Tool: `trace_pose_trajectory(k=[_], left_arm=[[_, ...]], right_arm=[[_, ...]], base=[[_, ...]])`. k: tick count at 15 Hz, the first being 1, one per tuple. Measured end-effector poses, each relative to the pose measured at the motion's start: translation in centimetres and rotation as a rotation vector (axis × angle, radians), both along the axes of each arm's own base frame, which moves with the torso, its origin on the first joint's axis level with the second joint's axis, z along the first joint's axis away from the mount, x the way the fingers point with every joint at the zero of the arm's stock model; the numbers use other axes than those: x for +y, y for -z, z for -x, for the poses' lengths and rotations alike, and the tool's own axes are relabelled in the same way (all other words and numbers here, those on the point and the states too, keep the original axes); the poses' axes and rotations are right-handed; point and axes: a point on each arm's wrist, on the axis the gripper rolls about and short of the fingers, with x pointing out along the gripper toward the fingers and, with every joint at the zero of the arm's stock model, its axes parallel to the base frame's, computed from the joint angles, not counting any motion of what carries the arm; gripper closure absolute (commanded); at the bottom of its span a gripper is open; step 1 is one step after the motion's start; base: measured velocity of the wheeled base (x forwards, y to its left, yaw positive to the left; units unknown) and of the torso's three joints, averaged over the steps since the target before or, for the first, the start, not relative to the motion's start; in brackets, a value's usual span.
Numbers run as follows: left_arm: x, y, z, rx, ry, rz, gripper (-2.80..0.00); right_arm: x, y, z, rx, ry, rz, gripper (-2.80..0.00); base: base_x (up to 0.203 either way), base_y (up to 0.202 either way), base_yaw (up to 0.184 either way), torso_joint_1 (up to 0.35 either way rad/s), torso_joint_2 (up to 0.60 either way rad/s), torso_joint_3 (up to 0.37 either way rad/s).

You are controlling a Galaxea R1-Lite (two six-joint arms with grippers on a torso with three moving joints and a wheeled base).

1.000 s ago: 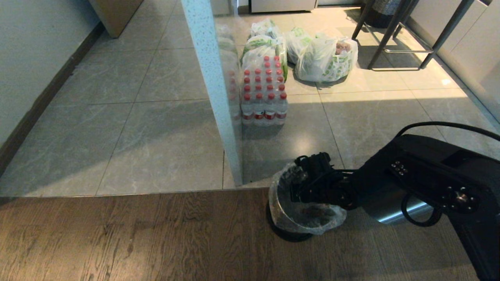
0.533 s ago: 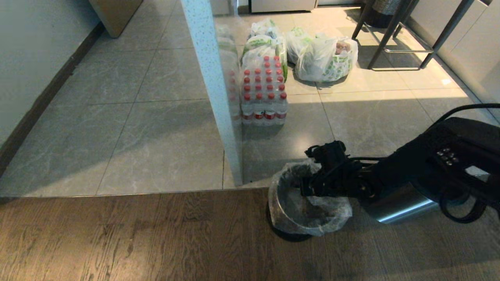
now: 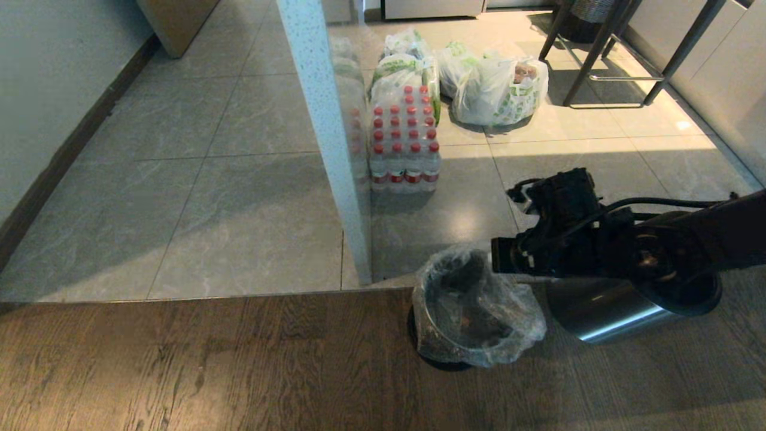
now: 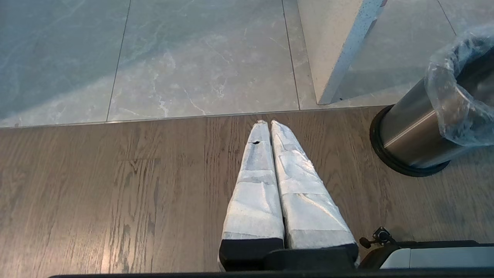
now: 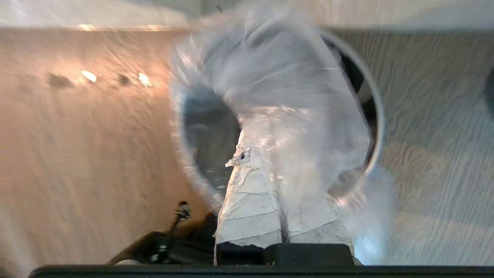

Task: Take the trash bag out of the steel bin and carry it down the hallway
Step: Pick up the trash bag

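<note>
The wood floor (image 3: 209,365) carries the steel bin (image 4: 409,135); the tiles (image 3: 239,209) carry water bottles (image 3: 404,140) and grocery bags (image 3: 497,87).

Two steel bins (image 3: 604,311), one trash bag (image 3: 479,299), one bottle pack (image 3: 404,140)

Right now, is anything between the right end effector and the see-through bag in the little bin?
No, nothing visible. The right end effector is shut at the rim of the trash bag, with plastic draped over its fingertips. The bag sits in the steel bin. The left end effector is parked over the wood floor.
</note>
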Motion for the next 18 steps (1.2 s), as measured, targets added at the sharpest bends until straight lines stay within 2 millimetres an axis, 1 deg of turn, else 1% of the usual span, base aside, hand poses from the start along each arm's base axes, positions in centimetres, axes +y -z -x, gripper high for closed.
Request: trace_pose_trajectory(k=[3, 5, 9, 11, 13, 15, 18], left_arm=[[0.0, 0.0, 0.0, 0.0, 0.0, 0.0, 0.0], [0.0, 0.0, 0.0, 0.0, 0.0, 0.0, 0.0], [0.0, 0.0, 0.0, 0.0, 0.0, 0.0, 0.0], [0.0, 0.0, 0.0, 0.0, 0.0, 0.0, 0.0], [0.0, 0.0, 0.0, 0.0, 0.0, 0.0, 0.0], [0.0, 0.0, 0.0, 0.0, 0.0, 0.0, 0.0], [0.0, 0.0, 0.0, 0.0, 0.0, 0.0, 0.0]], right_arm=[[-0.9, -2.8, 1.9, -0.037, -0.018, -0.037, 0.0], [-1.3, -4.5, 2.8, -0.079, -0.024, -0.06, 0.0], [-1.9, -7.4, 3.9, -0.163, -0.027, -0.096, 0.0], [-2.2, -8.8, 4.1, -0.208, -0.024, -0.106, 0.0], [-2.7, -9.7, 3.9, -0.244, -0.013, -0.105, 0.0], [-3.9, -10.6, 3.2, -0.279, 0.022, -0.106, 0.0], [-4.5, -10.0, 2.6, -0.275, 0.013, -0.05, 0.0]], base=[[0.0, 0.0, 0.0, 0.0, 0.0, 0.0], [0.0, 0.0, 0.0, 0.0, 0.0, 0.0], [0.0, 0.0, 0.0, 0.0, 0.0, 0.0], [0.0, 0.0, 0.0, 0.0, 0.0, 0.0], [0.0, 0.0, 0.0, 0.0, 0.0, 0.0], [0.0, 0.0, 0.0, 0.0, 0.0, 0.0], [0.0, 0.0, 0.0, 0.0, 0.0, 0.0]])
